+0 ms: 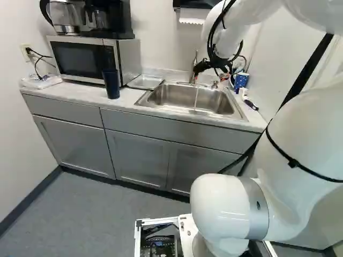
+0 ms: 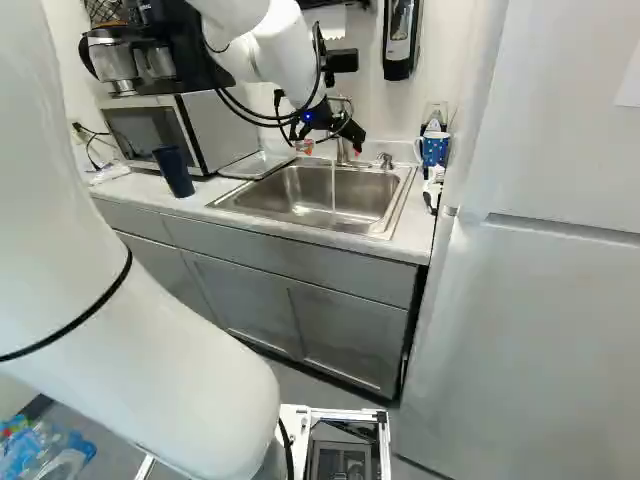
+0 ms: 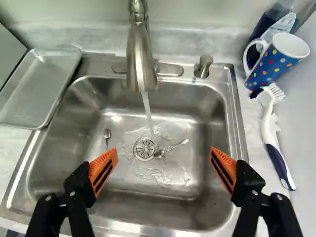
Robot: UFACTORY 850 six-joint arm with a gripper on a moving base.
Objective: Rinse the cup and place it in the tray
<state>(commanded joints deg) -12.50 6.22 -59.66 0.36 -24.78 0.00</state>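
Tray (image 3: 42,89) between microwave (image 1: 80,60) and sink (image 3: 133,182)

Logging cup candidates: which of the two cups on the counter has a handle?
The blue mug with coloured dots, beside the brush; the plain dark cup by the microwave shows none.

Tray (image 3: 37,91) crnr. cut off (wrist vw.).

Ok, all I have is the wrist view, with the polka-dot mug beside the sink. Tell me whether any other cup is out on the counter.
Observer: Yes, a dark tumbler stands on the counter, by the front corner of the microwave.

Operator: Give me its place relative to the tray.

Observer: They are neighbours: the tray lies on the tumbler's sink side, between it and the sink.
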